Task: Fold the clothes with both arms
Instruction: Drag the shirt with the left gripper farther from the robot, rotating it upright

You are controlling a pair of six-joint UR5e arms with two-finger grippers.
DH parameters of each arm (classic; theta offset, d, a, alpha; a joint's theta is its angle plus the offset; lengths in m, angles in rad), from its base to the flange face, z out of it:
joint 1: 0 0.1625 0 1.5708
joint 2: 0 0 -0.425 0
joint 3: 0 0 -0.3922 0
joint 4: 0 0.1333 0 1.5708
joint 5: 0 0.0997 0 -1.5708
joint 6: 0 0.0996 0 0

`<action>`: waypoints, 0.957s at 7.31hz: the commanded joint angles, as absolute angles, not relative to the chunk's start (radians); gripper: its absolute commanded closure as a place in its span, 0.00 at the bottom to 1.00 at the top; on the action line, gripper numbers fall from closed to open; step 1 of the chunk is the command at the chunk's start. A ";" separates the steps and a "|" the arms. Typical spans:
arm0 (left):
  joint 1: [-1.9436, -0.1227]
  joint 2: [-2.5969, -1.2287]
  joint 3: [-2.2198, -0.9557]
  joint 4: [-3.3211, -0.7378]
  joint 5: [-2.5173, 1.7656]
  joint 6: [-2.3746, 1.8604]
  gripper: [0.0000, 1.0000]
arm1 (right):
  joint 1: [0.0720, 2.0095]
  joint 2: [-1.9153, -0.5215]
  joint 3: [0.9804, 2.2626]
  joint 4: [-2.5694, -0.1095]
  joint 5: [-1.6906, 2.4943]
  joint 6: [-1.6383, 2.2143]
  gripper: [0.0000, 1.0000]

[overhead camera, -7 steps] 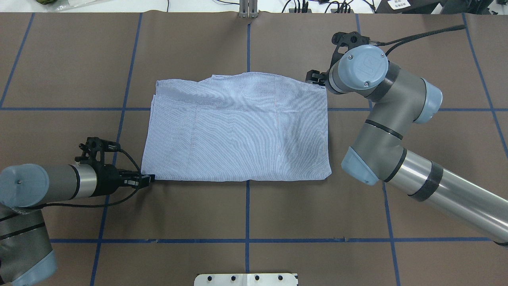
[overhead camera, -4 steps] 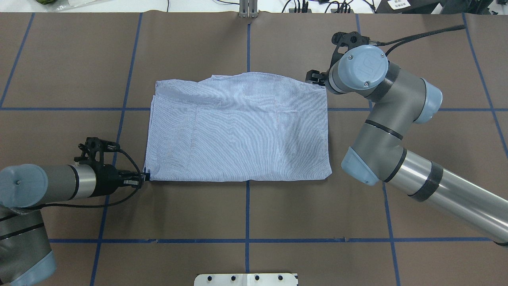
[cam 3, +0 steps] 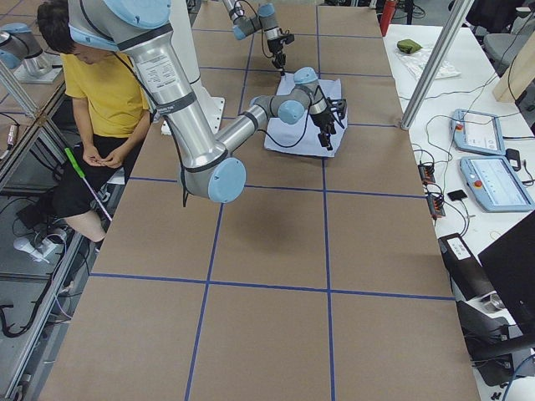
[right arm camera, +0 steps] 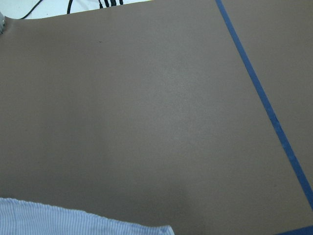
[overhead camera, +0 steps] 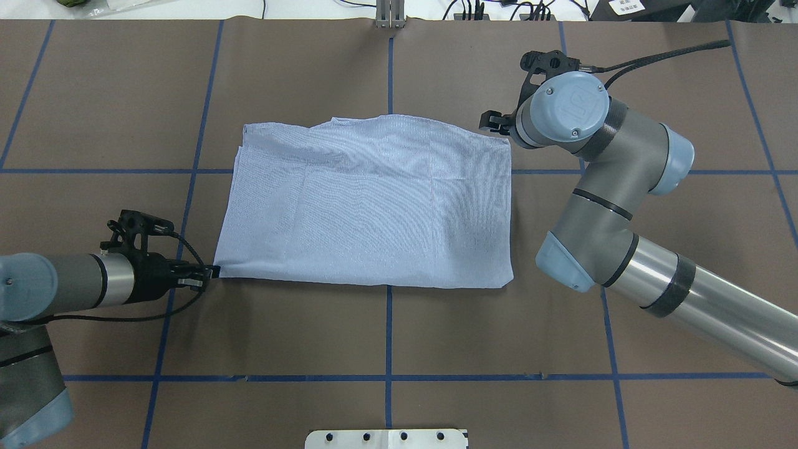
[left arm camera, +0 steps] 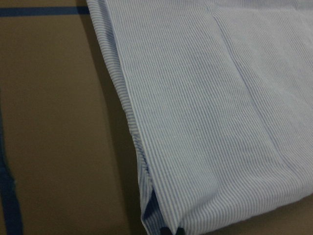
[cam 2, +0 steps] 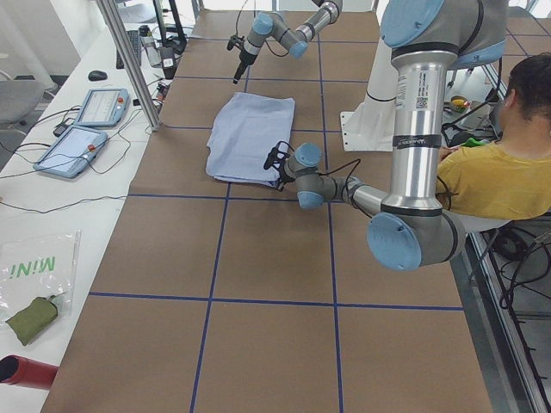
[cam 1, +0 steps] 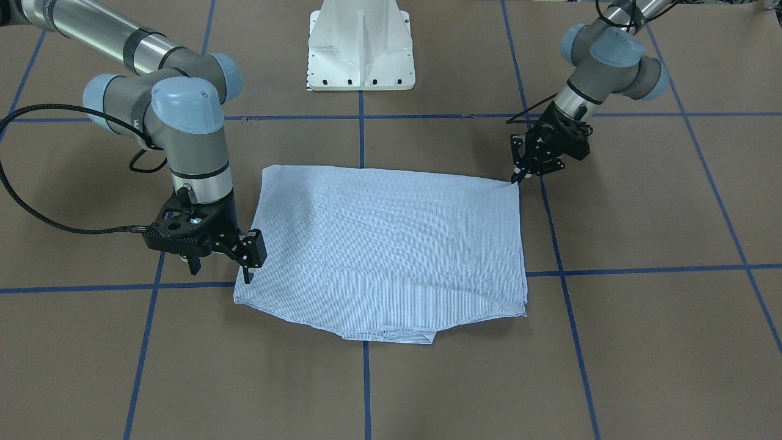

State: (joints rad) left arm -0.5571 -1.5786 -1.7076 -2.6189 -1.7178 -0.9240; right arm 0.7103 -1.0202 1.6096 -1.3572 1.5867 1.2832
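— Left pincer [overhead camera: 213, 272]?
— Clenched on the shirt's [overhead camera: 374, 206] near left corner.
— Right pincer [cam 1: 220, 273]?
— Spread apart, it seems, just beside the shirt's far right corner.
— The shirt itself?
— Folded flat on the brown surface [overhead camera: 386, 337].

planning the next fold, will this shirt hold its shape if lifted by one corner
Probably not: the shirt lies flat in soft ripples, so it should droop. It looks thin and light, so it would likely slide easily if the left gripper pinching its corner pulls.
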 commanded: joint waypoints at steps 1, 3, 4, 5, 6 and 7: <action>-0.743 -1.683 -1.550 -2.609 -1.726 -0.742 1.00 | 0.700 -1.017 1.615 -1.356 1.585 1.302 0.00; -0.871 -1.979 -1.202 -2.608 -1.723 -0.666 1.00 | 0.675 -1.009 1.637 -1.358 1.583 1.344 0.00; -0.908 -2.146 -1.022 -2.580 -1.709 -0.655 1.00 | 0.661 -1.003 1.644 -1.358 1.582 1.364 0.00; -0.914 -2.280 -0.947 -2.468 -1.648 -0.657 1.00 | 0.646 -1.002 1.664 -1.359 1.568 1.386 0.00; -0.914 -2.431 -0.820 -2.441 -1.638 -0.663 1.00 | 0.626 -1.002 1.690 -1.364 1.554 1.390 0.00; -0.914 -2.498 -0.748 -2.441 -1.638 -0.663 1.00 | 0.612 -1.002 1.706 -1.367 1.554 1.408 0.00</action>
State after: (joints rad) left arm -0.9109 -2.3720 -0.8640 -2.4645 -1.6497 -0.6615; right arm 0.6320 -1.0024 1.6824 -1.3627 1.5603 1.3890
